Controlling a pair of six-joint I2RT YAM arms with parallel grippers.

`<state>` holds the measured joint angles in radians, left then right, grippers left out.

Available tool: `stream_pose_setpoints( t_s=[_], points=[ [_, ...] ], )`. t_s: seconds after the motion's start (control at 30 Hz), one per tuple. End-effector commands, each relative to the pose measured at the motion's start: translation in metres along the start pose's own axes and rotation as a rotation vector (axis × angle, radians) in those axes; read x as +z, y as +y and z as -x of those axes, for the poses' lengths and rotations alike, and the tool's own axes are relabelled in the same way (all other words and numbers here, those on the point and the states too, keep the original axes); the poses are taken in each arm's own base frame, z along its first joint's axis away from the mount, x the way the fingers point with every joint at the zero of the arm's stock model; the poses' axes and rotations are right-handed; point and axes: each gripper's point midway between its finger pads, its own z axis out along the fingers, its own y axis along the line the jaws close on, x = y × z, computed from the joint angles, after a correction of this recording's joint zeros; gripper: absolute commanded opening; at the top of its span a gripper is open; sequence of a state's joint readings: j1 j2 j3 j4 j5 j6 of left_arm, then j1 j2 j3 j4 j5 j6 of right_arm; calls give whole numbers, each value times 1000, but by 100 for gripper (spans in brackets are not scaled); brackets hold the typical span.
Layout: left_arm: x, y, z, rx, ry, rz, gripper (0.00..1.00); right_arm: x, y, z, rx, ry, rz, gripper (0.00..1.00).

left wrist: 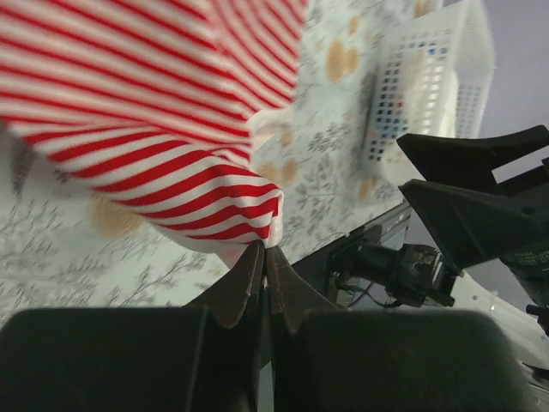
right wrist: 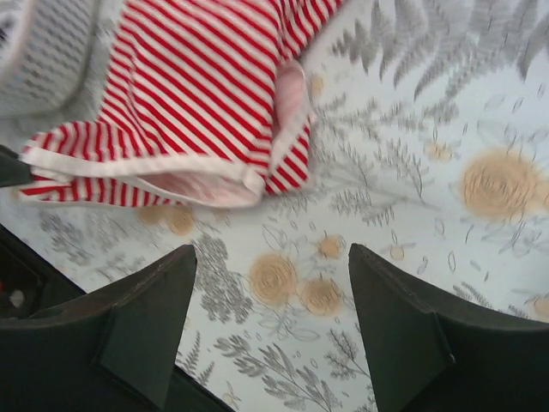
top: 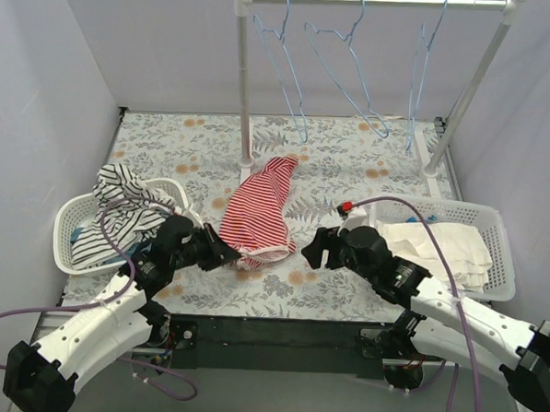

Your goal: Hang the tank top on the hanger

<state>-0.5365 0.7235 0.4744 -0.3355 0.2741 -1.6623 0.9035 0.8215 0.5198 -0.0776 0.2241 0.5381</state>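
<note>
Our left gripper (left wrist: 263,254) is clenched on the near hem corner of the tank top (top: 261,214). Its fingers (left wrist: 232,296) press together with a fold of red stripe and pale trim nipped at their tips. We judge a corner is chosen because it gives a firm pinch on thin cloth and a known edge to lift from. The top itself lies on the floral table cover (right wrist: 446,112) in the middle of the table, bunched lengthwise between the two baskets. Its far end points toward the foot of the rack's left post (top: 246,121). Our right gripper (right wrist: 270,318) is released, with the jaws spread wide and nothing between them, hovering over bare table cover just beside the trimmed opening at the garment's near edge. We read that pose as lining up for a second hold across from the first, so the cloth can be stretched between both arms rather than dangle from one corner. Each hanger (top: 346,80) hangs by its hook from the rail (top: 378,1) at the back, well apart from the top and above it. Three look alike and we cannot tell which is meant. The task seems barely begun: the garment has yet to leave the table. The left basket (top: 66,227) holds the black-and-white striped garment (top: 118,212), and the right basket (top: 498,259) holds the cream cloth (top: 439,242). Both sit off to the sides, apart from the top and within the arms' reach.
</note>
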Motion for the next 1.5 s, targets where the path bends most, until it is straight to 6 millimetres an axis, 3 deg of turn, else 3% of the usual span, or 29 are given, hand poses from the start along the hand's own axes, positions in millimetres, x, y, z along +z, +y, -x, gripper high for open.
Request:
stream_pose_setpoints(
  t_s=[0.0, 0.03, 0.07, 0.1, 0.13, 0.17, 0.27, 0.3, 0.33, 0.4, 0.47, 0.5, 0.57, 0.6, 0.63, 0.67, 0.7, 0.73, 0.83, 0.87, 0.97, 1.0, 1.13, 1.33, 1.37, 1.47],
  points=[
    [-9, 13, -5, -67, -41, 11, 0, 20, 8, -23, 101, 47, 49, 80],
    [-11, 19, -7, -67, -38, 39, 3, 27, 5, -32, 104, 71, 39, 80],
    [-12, 21, -6, -47, -42, 56, 12, 31, 4, -37, 107, 82, 36, 80],
    [-14, 17, 0, -32, -61, 62, 17, 36, 8, -34, 116, 67, 50, 80],
    [-16, 20, 0, -22, -57, 90, 20, 43, 6, -43, 121, 98, 39, 80],
    [-17, 20, 2, -8, -58, 102, 29, 47, 6, -41, 124, 97, 34, 80],
    [-29, -3, 20, 98, -98, 85, 41, 58, -3, -46, 144, 107, -28, 77],
    [-32, -11, 23, 172, -93, 66, 41, 59, -8, -46, 156, 102, -44, 76],
    [-39, -37, 29, 227, -84, 9, 40, 59, -11, -45, 172, 94, -56, 72],
    [-30, -39, 28, 301, -14, 49, 30, 58, -19, -48, 185, 90, -80, 68],
    [-27, -52, 31, 352, -10, 63, 29, 56, -23, -45, 197, 76, -86, 66],
    [-17, -52, 16, 390, 48, 78, 28, 55, -24, -44, 197, 71, -87, 66],
    [-4, -54, 5, 446, 66, 117, 26, 50, -28, -43, 201, 61, -102, 64],
    [2, -59, -22, 508, 129, 110, 26, 48, -30, -41, 203, 51, -110, 64],
    [18, -47, -33, 544, 150, 190, 25, 44, -34, -38, 205, 26, -122, 64],
    [25, -49, -32, 576, 110, 240, 25, 42, -36, -37, 206, 17, -131, 64],
    [29, -49, -50, 624, 138, 255, 25, 39, -40, -38, 203, 16, -143, 64],
    [43, -32, -60, 649, 172, 342, 25, 35, -41, -32, 206, -9, -149, 64],
    [59, -18, -64, 693, 133, 452, 27, 28, -44, -27, 204, -32, -153, 64],
    [68, -4, -70, 717, 150, 508, 30, 26, -45, -28, 204, -33, -155, 64],
    [84, 11, -74, 780, 124, 607, 36, 21, -46, -26, 202, -50, -153, 64],
    [88, 7, -74, 786, 105, 617, 36, 20, -47, -27, 200, -50, -155, 64],
    [89, 33, -53, 865, -3, 836, 41, 17, -47, -27, 189, -48, -148, 64],
    [90, 60, -53, 913, -1, 940, 46, 19, -46, -34, 176, -18, -137, 64],
    [87, 61, -48, 927, -27, 963, 44, 20, -46, -35, 174, -11, -136, 64],
    [82, 65, -43, 943, -39, 996, 16, 22, -43, -36, 167, 0, -124, 64]
  ],
)
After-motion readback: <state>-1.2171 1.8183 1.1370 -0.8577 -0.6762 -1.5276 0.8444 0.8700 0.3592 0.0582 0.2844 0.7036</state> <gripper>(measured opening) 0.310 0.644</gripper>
